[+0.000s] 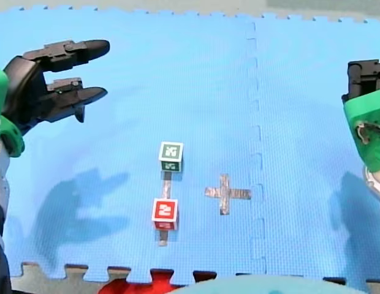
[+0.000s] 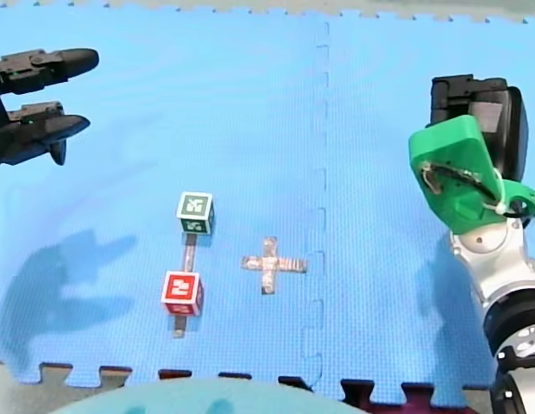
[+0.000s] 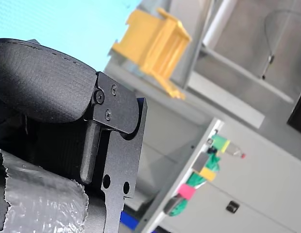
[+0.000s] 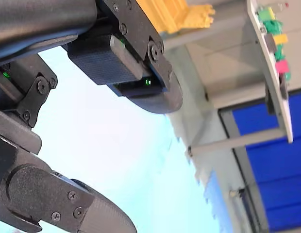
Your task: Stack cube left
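Blue foam mat point(image 1: 116, 122) is my surface: two tiles joined by a toothed seam point(image 1: 256, 153) that runs away from me, right of centre. Green cube point(image 1: 171, 156) sits on the mat a little left of centre, upright, with a white marker on its top face. Red cube point(image 1: 165, 213) sits nearer to me than the green one and almost in line with it, also upright, white marker on top. The two are near each other but apart: not touching, not stacked. A grey tape strip point(image 1: 167, 184) lies on the mat between them. A short tape end point(image 1: 162, 237) sticks out from under the red cube on my side. A grey tape cross point(image 1: 225, 193) lies right of the cubes, between them and the seam, touching neither.

Left hand point(image 1: 55, 76) is at the far left of the mat, well apart from both cubes. Its fingers point(image 1: 86, 48) are uncurled and point right, with nothing in them. Its shadow point(image 1: 79, 202) falls on the mat left of the cubes.

Right hand point(image 2: 468, 99) is at the right side, past the seam and well apart from the cubes, with a green wrist cover point(image 2: 453, 172) just behind it. I cannot tell whether it is open or closed.

In the second wrist view, black fingers point(image 4: 116, 63) hang over the pale mat with nothing between them. In the first wrist view, a yellow object point(image 3: 155, 46) stands in the background beyond the mat.
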